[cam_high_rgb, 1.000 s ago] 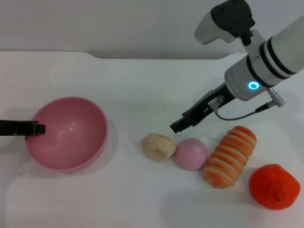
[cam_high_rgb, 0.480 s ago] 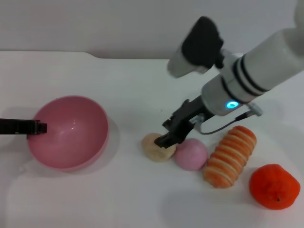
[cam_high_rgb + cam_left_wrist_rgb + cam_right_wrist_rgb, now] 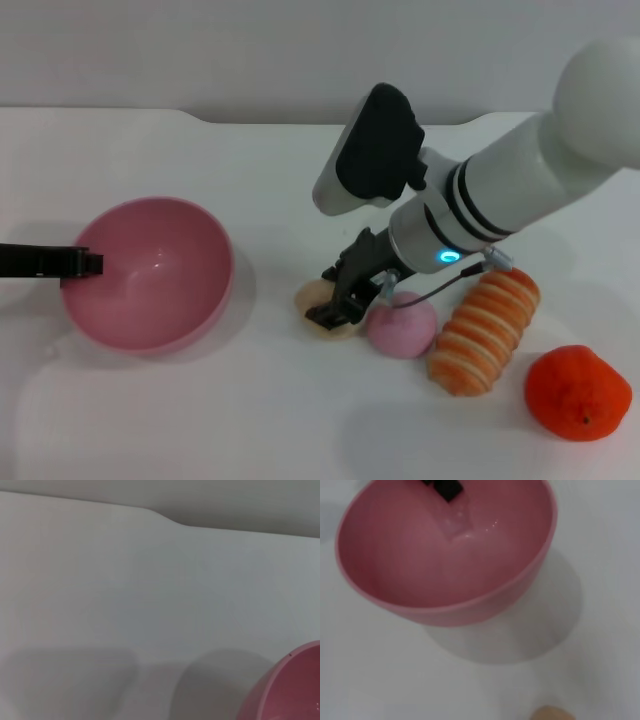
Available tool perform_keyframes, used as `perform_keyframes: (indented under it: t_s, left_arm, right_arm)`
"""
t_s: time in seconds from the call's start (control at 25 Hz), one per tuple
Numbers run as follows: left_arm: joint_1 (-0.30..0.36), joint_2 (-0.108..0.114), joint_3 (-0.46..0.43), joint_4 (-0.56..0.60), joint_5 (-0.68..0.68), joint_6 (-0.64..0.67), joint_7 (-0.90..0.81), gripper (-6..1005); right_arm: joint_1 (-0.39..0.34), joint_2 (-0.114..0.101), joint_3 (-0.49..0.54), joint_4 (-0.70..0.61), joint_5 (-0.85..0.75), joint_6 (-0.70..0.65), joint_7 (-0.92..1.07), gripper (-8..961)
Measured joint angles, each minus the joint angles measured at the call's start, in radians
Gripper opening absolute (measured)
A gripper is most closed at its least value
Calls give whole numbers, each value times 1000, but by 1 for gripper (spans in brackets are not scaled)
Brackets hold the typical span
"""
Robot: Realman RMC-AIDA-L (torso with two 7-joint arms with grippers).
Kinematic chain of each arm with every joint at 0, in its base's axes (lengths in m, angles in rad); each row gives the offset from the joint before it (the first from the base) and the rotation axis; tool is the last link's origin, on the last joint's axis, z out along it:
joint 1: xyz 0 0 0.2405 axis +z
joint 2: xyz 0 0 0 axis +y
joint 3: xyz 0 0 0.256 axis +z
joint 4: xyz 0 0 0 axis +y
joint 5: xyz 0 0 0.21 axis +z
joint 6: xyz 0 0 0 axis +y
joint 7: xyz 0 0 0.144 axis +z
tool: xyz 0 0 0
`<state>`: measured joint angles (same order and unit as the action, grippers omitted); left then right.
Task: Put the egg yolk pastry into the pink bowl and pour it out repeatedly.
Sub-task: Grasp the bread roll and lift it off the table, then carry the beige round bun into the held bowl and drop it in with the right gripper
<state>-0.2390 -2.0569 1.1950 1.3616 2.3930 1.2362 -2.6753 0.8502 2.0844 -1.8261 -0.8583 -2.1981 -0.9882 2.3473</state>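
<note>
Head view, left end effector (image 3: 88, 264) gripping empty pink bowl (image 3: 150, 275) rim, right end effector (image 3: 335, 305) straddling egg yolk pastry (image 3: 318, 297), grasp unclear

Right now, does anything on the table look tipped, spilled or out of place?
The pink bowl sits upright, its opening facing up, with the left gripper on its rim. Nothing is spilled. The right gripper is down at the egg yolk pastry.

beige pastry (image 3: 318, 296) on table, pink bowl (image 3: 150, 275) empty
</note>
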Motion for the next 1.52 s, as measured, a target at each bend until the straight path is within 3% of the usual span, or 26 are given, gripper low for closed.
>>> perform_keyframes:
  t_s: [0.52, 0.76, 0.92, 1.12, 1.32, 1.52]
  left_arm:
    - [-16, 1, 0, -2, 0, 0, 0, 0]
    - [-34, 2, 0, -11, 0, 2, 0, 0]
    - [-58, 4, 0, -46, 3, 2, 0, 0]
    - [-100, 2, 0, -99, 23, 2, 0, 0]
    - [-165, -2, 46, -135, 20, -1, -6, 1]
    - [-208, -3, 117, -128, 15, 8, -44, 1]
  right_arm:
    - [-37, -6, 5, 30, 40, 82, -5, 477]
    - [-80, -8, 108, -33, 41, 70, -47, 351]
    - [-106, -10, 190, -114, 41, 46, -90, 313]
    - [-122, -10, 267, -307, 73, -28, -180, 273]
    - [-96, -8, 219, -420, 156, -106, -265, 266]
    - [-49, -5, 89, -378, 118, -118, -265, 260]
